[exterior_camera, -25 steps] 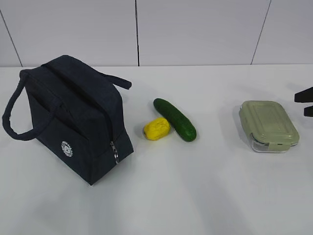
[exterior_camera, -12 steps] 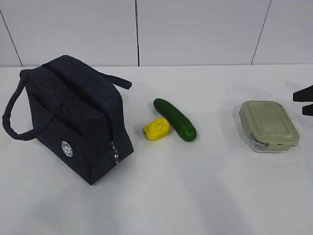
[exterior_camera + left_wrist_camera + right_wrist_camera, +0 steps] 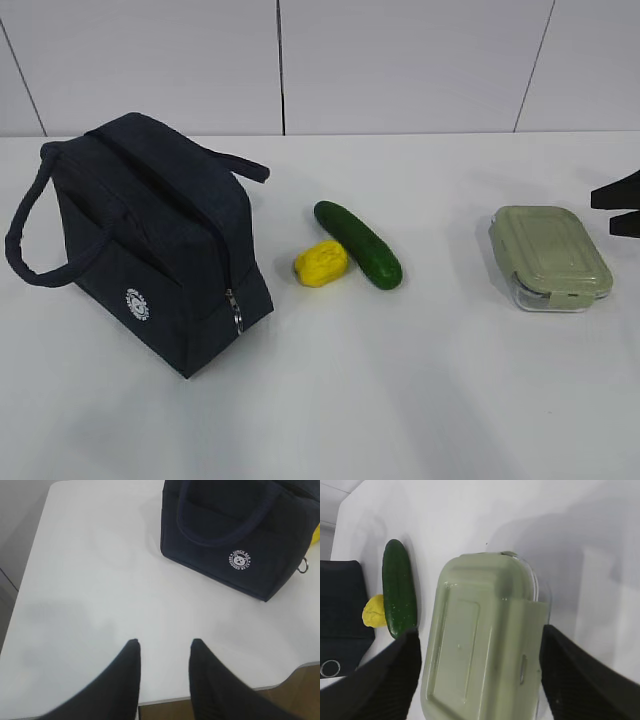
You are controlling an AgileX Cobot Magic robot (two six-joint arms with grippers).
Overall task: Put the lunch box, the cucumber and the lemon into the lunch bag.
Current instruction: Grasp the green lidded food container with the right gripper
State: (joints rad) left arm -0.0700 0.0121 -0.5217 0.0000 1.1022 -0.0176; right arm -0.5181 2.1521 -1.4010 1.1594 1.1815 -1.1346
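The navy lunch bag (image 3: 150,240) stands at the left, zipped shut, its white logo facing front; it also shows in the left wrist view (image 3: 235,535). The lemon (image 3: 320,263) lies against the cucumber (image 3: 358,243) at mid-table. The lunch box (image 3: 550,257) with its sage-green lid sits at the right. My right gripper (image 3: 620,207) is open at the right edge, just beyond the box; in the right wrist view (image 3: 479,632) its jaws stand wide on either side of the lunch box (image 3: 485,640), above it. My left gripper (image 3: 164,644) is open and empty over bare table near the front edge.
The white table (image 3: 400,400) meets a panelled wall behind. In the left wrist view the table's front edge (image 3: 165,700) lies right below my fingers. The cucumber (image 3: 399,595) and lemon (image 3: 374,611) show left of the box in the right wrist view.
My right gripper has come a little further into view from the right edge, toward the lunch box. Nothing on the table has moved.
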